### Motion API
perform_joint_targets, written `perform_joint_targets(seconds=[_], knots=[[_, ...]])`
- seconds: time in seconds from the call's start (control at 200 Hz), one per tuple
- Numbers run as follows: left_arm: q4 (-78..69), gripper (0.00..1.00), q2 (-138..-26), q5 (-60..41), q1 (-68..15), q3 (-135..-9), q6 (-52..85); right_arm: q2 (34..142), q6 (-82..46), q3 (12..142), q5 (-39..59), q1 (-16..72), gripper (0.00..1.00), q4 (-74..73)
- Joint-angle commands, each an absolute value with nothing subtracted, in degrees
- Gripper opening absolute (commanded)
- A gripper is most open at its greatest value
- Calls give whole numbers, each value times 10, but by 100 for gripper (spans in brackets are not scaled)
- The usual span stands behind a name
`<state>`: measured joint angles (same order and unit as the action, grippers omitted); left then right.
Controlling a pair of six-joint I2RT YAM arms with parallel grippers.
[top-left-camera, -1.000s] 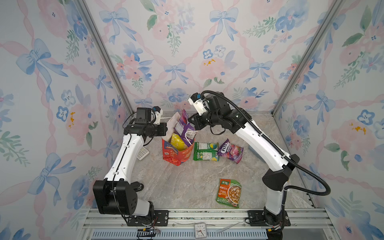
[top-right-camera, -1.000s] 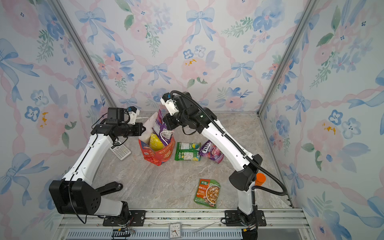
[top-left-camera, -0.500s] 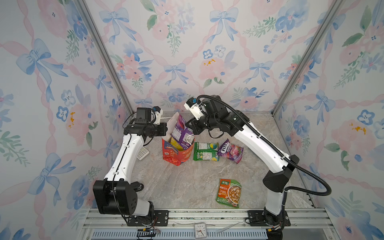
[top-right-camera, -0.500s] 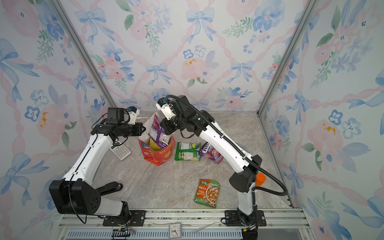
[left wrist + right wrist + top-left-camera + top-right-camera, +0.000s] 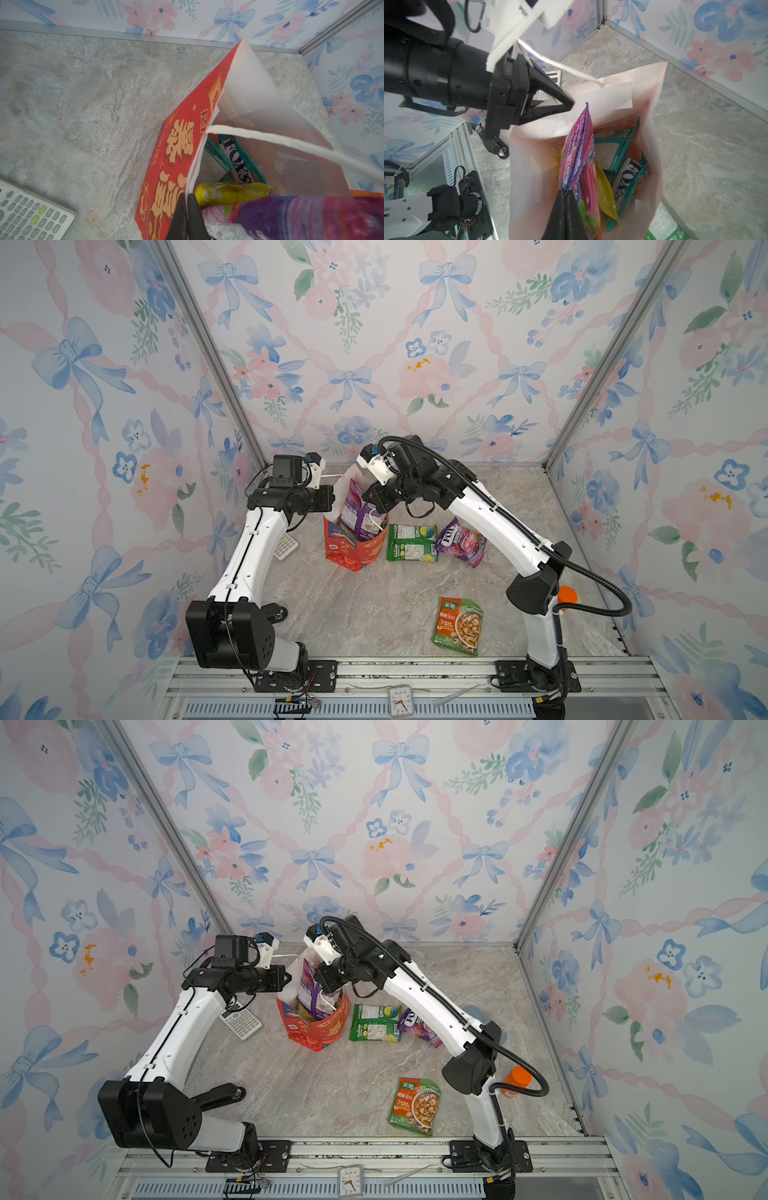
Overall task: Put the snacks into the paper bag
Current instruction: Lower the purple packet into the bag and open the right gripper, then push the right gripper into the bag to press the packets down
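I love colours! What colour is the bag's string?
White; the string shows best in left wrist view.

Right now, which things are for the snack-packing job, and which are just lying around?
For the job: red paper bag, packets inside it, held purple packet, green packet, purple packet on the table, orange-and-green packet.
Just lying about: calculator, orange-capped bottle, small clock.

Marble tabletop (image 5: 374, 614) carries paper bag (image 5: 353, 551), three snacks (image 5: 411, 542) (image 5: 461, 541) (image 5: 458, 626), calculator (image 5: 286, 546), orange-capped bottle (image 5: 515, 1080).

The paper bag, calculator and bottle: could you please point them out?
paper bag (image 5: 353, 551): in a top view, on its red front.
calculator (image 5: 242, 1022): in a top view, on its keypad.
bottle (image 5: 515, 1080): in a top view, on its orange part.
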<state>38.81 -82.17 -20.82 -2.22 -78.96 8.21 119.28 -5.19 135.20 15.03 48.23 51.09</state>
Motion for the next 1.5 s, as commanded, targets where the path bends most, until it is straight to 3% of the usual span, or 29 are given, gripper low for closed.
perform_joint_targets(seconds=[0.0,0.23,0.275,0.37,0.465,0.575,0.805,1.02,1.495], knots=[[398,0,-819,-208,-19,-780,83,1221,-39,1406,169,487,0,536],[398,0,-821,-207,-19,-778,82,1289,-47,1485,140,475,0,558],[398,0,-820,-206,-19,-778,83,1300,-49,1502,118,470,10,562],[398,0,-821,-206,-20,-778,82,1309,-57,1532,78,458,48,565],[398,0,-823,-206,-19,-778,82,1291,-66,1536,74,448,64,552],[398,0,-825,-206,-18,-778,82,1251,-60,1514,55,447,71,534],[398,0,-826,-206,-17,-778,82,1134,-49,1382,32,466,70,476],[398,0,-827,-207,-15,-778,82,1072,-30,1294,19,516,50,475],[398,0,-825,-211,-15,-777,83,1163,-35,1317,1,569,30,529]])
